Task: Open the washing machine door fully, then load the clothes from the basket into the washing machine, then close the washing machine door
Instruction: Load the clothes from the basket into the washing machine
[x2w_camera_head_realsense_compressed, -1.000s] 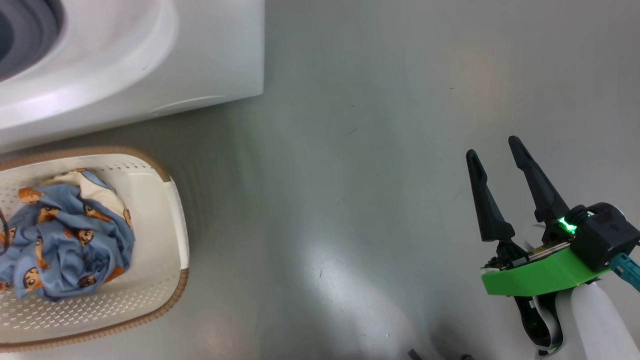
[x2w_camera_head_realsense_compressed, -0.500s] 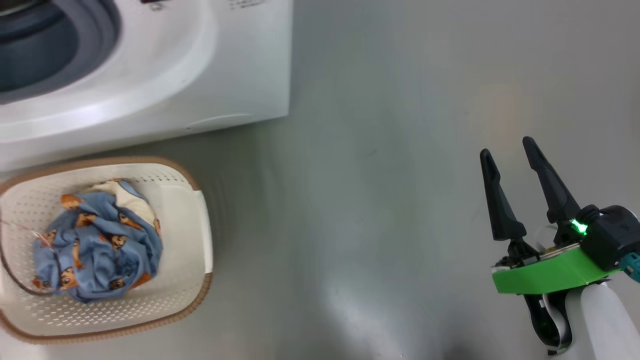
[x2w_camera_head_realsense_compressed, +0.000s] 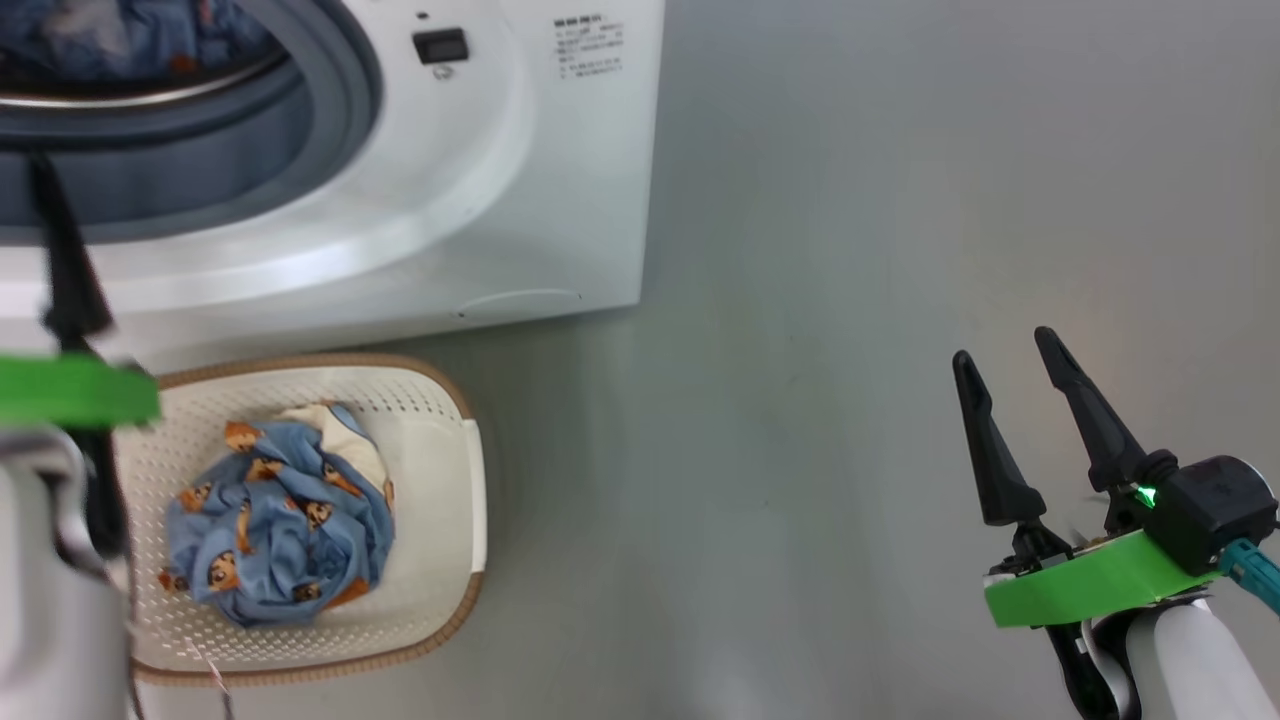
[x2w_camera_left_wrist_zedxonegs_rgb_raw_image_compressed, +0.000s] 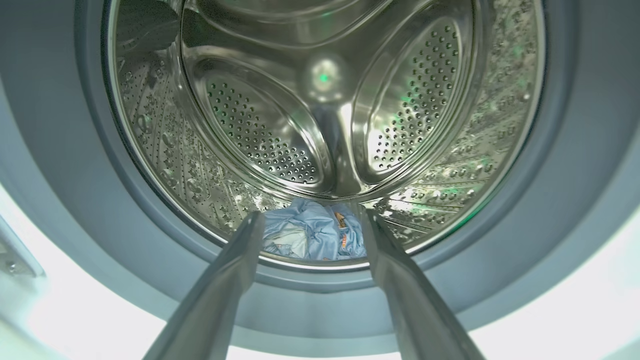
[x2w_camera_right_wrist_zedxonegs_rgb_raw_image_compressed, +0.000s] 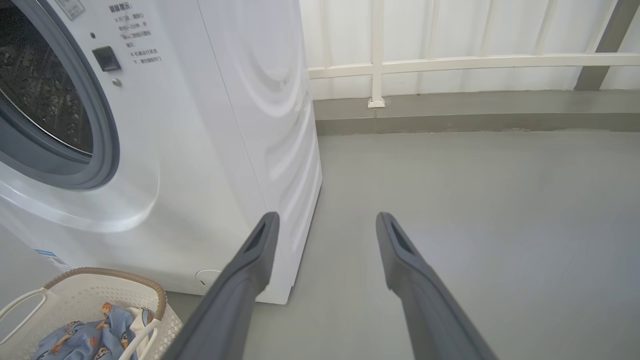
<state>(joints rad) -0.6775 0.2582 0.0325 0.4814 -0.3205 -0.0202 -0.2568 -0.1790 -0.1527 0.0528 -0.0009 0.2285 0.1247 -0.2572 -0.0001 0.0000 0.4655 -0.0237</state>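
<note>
washing machine (x2w_camera_head_realsense_compressed: 560, 200): is standing on the grey floor (x2w_camera_head_realsense_compressed: 850, 250) and taking up the 10 to 12 o'clock part of the head view; its round mouth is lying uncovered, ringed by the grey gasket (x2w_camera_head_realsense_compressed: 345, 100).
drum (x2w_camera_left_wrist_zedxonegs_rgb_raw_image_compressed: 325, 125): is gleaming straight ahead in the left wrist view, perforated steel all round.
clothes in the drum (x2w_camera_left_wrist_zedxonegs_rgb_raw_image_compressed: 312, 237): one light blue piece is lying at the drum's 6 o'clock, on its bottom just behind the lip.
basket (x2w_camera_head_realsense_compressed: 470, 480): is sitting on the floor at 7 o'clock in the head view, just in front of the machine's lower front; whether the two are touching i cannot tell.
clothes in the basket (x2w_camera_head_realsense_compressed: 280, 510): a crumpled blue bundle with orange-brown faces is resting in the middle of the basket, below its brown rim.
left gripper (x2w_camera_left_wrist_zedxonegs_rgb_raw_image_compressed: 311, 220): is hanging before the machine's mouth, pointing into the drum; its jaws are standing wide and gripping nothing, the blue piece lying farther in beyond the tips. in the head view one dark finger (x2w_camera_head_realsense_compressed: 65, 270) and the green mount are showing blurred at 9 o'clock, over the basket's left end.
right gripper (x2w_camera_head_realsense_compressed: 1003, 347): is hovering over bare floor at 4 o'clock in the head view, well apart from basket and machine; its jaws are spread wide and holding nothing.
machine front: a small black socket (x2w_camera_head_realsense_compressed: 441, 45) is sitting at 3 o'clock of the mouth; a blue label (x2w_camera_right_wrist_zedxonegs_rgb_raw_image_compressed: 47, 254) and a round flap (x2w_camera_right_wrist_zedxonegs_rgb_raw_image_compressed: 207, 276) are sitting low, near the basket.
background: a white railing (x2w_camera_right_wrist_zedxonegs_rgb_raw_image_compressed: 425, 62) is running along 12 to 2 o'clock in the right wrist view.
</note>
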